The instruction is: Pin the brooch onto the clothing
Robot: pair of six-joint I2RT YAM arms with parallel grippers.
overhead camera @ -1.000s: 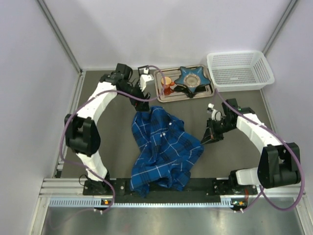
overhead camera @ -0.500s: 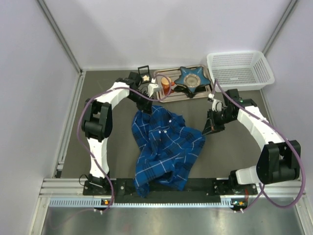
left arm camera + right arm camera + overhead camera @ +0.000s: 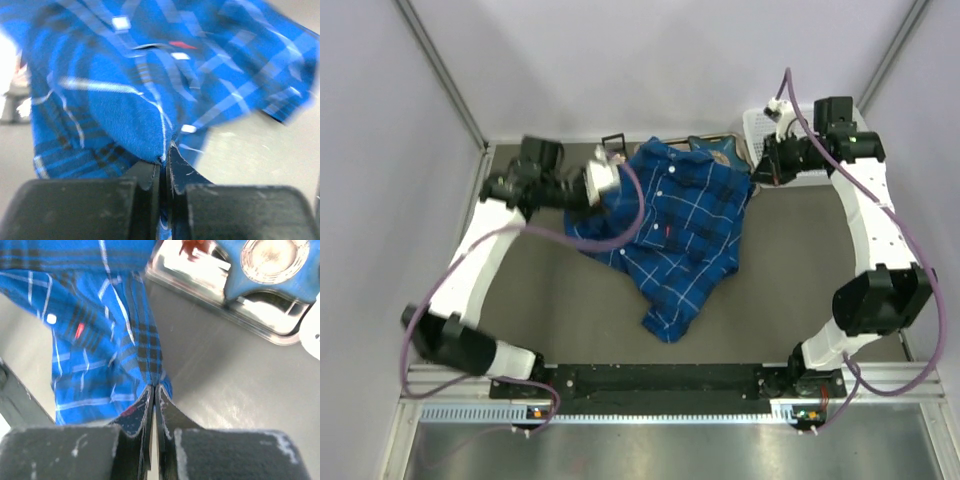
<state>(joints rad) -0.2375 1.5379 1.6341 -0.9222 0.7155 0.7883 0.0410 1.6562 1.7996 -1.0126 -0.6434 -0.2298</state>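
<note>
At the desk's far-left side, the left gripper [image 3: 164,162] has its jaws pinched narrow on a fold of the shirt [image 3: 680,215]. Bare grey desk [image 3: 550,290] lies between that arm and the left edge, and across the near half.

The shirt hangs stretched between the two grippers. Its long axis runs left to right along the far edge, and one tapering end points down toward the middle of the near edge. The top view shows the button line and a small red tag facing up.

At the far-right corner, the right gripper [image 3: 153,390] is closed tight on the shirt's edge, close to the white basket [image 3: 756,125].

The right wrist view shows the metal tray [image 3: 265,325] and blue star dish [image 3: 272,260] just beyond the cloth. From above, the shirt covers most of them.
</note>
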